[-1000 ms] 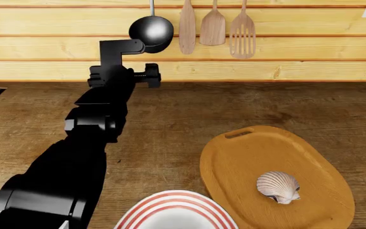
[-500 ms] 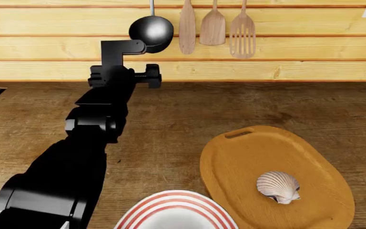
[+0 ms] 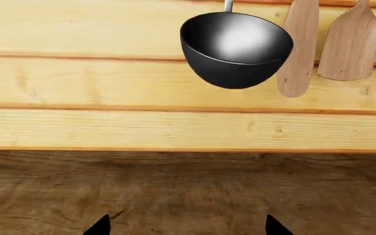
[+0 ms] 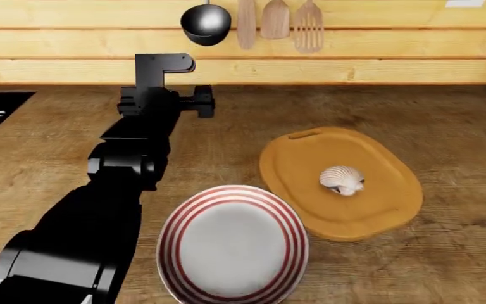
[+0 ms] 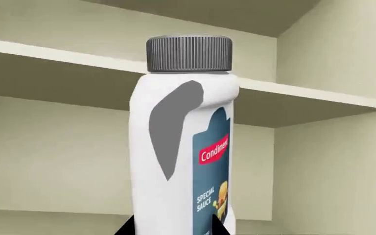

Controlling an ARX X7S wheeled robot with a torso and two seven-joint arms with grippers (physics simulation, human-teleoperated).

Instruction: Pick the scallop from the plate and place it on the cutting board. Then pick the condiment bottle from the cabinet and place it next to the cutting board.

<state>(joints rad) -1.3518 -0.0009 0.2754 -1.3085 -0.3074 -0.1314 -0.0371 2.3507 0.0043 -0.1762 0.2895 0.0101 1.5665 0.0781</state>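
Scallop [image 4: 343, 180] lying on the cutting board [image 4: 311, 158] just beside the striped plate [image 4: 171, 231]; condiment bottle [image 5: 181, 147] upright in the cabinet [image 5: 318, 161], right gripper [image 5: 174, 228] pinching its base; left gripper [image 3: 186, 226] over bare counter [image 4: 445, 126] (jaws spread, holding nothing).

Your plate [image 4: 169, 253] has a grey centre ringed by red-and-white stripes; the cutting board [image 4: 378, 209] is orange-tan, the scallop [image 4: 342, 180] creamy white. The condiment bottle [image 5: 181, 147] is white, grey-capped (its label blue with a red band).
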